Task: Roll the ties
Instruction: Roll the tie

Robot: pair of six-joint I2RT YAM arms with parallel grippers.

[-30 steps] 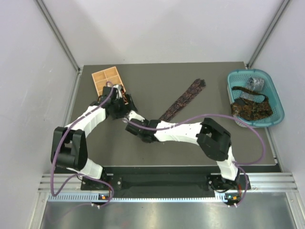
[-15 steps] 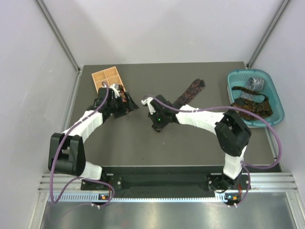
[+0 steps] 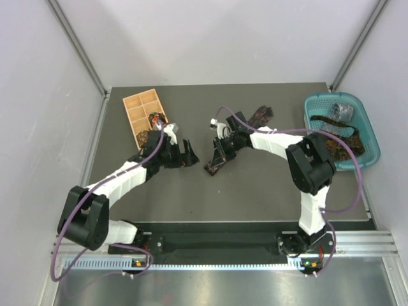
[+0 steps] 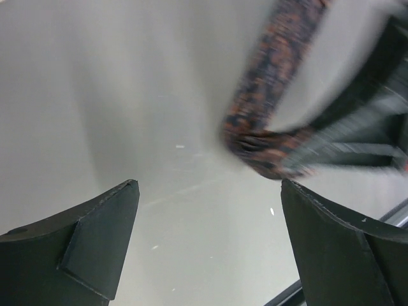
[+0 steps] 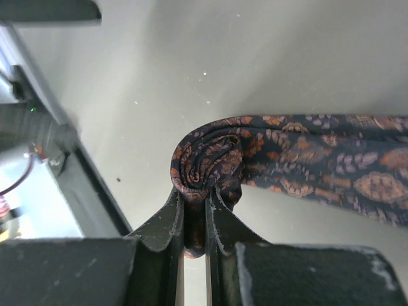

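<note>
The right gripper [image 5: 195, 203] pinches the coiled end of the dark, orange-patterned fabric necktie [image 5: 306, 156] on the grey counter [image 5: 255, 57]; the left gripper [image 4: 209, 191] hangs wide open, empty.

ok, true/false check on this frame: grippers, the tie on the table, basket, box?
1. The right gripper is shut on the coiled end of the tie. True.
2. The left gripper also holds that tie. False: it is open and empty, near the tie.
3. The tie is fully rolled. False: only one end is coiled; the rest lies flat.
4. The teal basket holds ties. True.
5. The wooden box sits beside the basket. False: it is on the opposite, left side.
</note>
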